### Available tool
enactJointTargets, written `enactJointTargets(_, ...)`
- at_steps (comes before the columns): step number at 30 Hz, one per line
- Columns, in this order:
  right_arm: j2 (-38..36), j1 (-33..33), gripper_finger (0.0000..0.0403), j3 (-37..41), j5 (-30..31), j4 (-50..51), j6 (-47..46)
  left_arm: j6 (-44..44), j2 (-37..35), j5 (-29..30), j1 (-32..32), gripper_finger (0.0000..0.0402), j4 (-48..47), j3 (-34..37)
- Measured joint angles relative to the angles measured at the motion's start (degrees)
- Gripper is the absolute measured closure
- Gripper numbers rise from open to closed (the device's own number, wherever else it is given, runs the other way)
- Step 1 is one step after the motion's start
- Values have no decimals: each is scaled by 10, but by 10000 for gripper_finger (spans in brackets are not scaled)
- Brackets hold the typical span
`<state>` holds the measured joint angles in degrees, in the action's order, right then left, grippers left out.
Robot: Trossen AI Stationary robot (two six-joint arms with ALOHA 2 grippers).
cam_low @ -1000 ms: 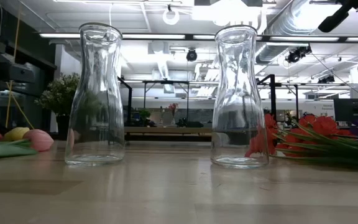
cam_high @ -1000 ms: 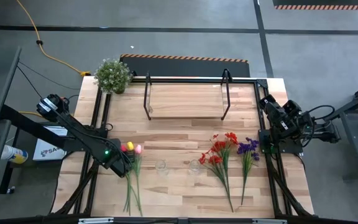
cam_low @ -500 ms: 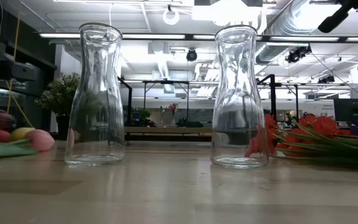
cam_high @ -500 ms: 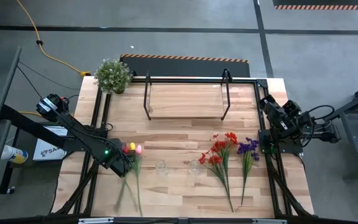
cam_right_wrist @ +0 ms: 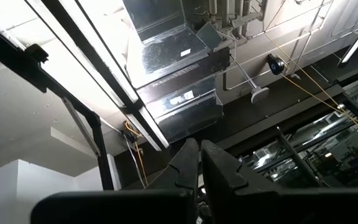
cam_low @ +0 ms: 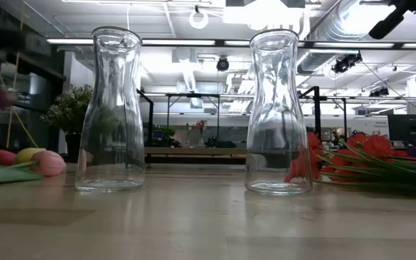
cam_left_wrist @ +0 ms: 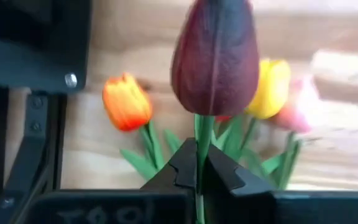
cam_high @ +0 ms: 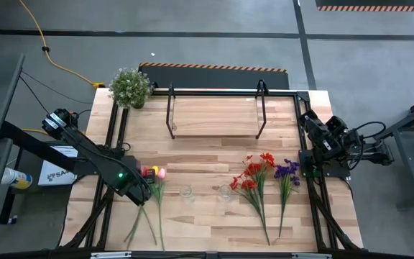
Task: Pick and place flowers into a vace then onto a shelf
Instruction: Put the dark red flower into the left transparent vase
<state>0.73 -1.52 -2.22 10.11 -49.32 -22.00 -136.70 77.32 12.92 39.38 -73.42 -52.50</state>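
My left gripper (cam_high: 141, 190) hovers over the tulip bunch (cam_high: 154, 173) near the table's left side, shut on a maroon tulip (cam_left_wrist: 215, 59). The orange (cam_left_wrist: 126, 102), yellow (cam_left_wrist: 271, 89) and pink tulips lie on the table below it. Two clear glass vases (cam_high: 186, 192) (cam_high: 225, 191) stand upright mid-table. Red sprays (cam_high: 254, 176) and purple sprays (cam_high: 287, 171) lie flat to their right. The shelf (cam_high: 214, 115) stands toward the far edge. My right gripper (cam_high: 312, 124) is parked at the right edge, shut and pointing up (cam_right_wrist: 199, 158). My left gripper pinches the maroon tulip's green stem (cam_left_wrist: 199, 140) just below the bloom, between its two fingers (cam_left_wrist: 182, 165). The bloom stands out beyond the fingertips, raised above the other tulips. The rest of the stem (cam_high: 134, 226) trails toward the near edge; whether its end touches the table I cannot tell.
A bushy green potted plant (cam_high: 131, 86) sits at the far left corner. Black frame rails (cam_high: 113, 137) run along both table sides. Bare planks lie between the vases and the shelf (cam_high: 207, 155) and along the near edge.
My left gripper has risen with the maroon tulip, lifting its bloom off the table and above the other tulips. The lower end of another tulip's stem has swung toward the table's left, away from the other stems. The other tulips have shifted a little where they lay.
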Motion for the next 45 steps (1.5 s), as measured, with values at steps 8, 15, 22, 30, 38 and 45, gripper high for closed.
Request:
enactJointTargets(8, 0, 0, 391, 0, 0, 2, 0, -9, 0, 106, 0, 371, -142, -104)
enactJointTargets(15, 0, 0, 391, 0, 0, 4, 0, -13, -12, 198, 0, 369, -167, -163)
enactJointTargets(22, 0, 0, 391, 0, 0, 11, 0, 15, -17, 351, 0, 371, -168, -209)
enactJointTargets(30, 0, 0, 391, 0, 0, 12, 0, 147, -20, 463, 0, 371, -165, -309)
enactJointTargets(38, 0, 0, 391, 0, 0, 16, 0, 370, -21, 574, 0, 371, -82, -398)
enactJointTargets(45, 0, 0, 391, 0, 0, 25, 11, 619, -13, 583, 0, 371, 140, -402)
